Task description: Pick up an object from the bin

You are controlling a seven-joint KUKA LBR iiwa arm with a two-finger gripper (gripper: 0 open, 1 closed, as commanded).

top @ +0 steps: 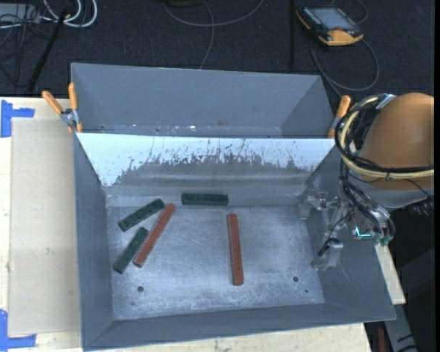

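Five slim bars lie flat on the grey, scuffed floor of the bin [205,108].

Left group: the upper green bar [141,215], the lower green bar [130,249] and the slanted red-brown bar [154,235] all tilt the same way. The slanted red-brown bar lies just beside both green ones; contact cannot be confirmed.

The back green bar [204,199] lies along the foot of the rear wall, apart from the group. The central red-brown bar [235,248] runs front to back at mid-floor, well apart from the others.

The gripper [325,255] sits low at the right side of the floor, near the foot of the right wall, over bare metal. Whether it is open or closed cannot be told.

The nearest object is the central red-brown bar, to the gripper's left in the camera view, with bare floor between them. The orange cover [396,141] and its cables stand over the right rim.

Bare floor also runs along the front wall, from the left corner to the right.
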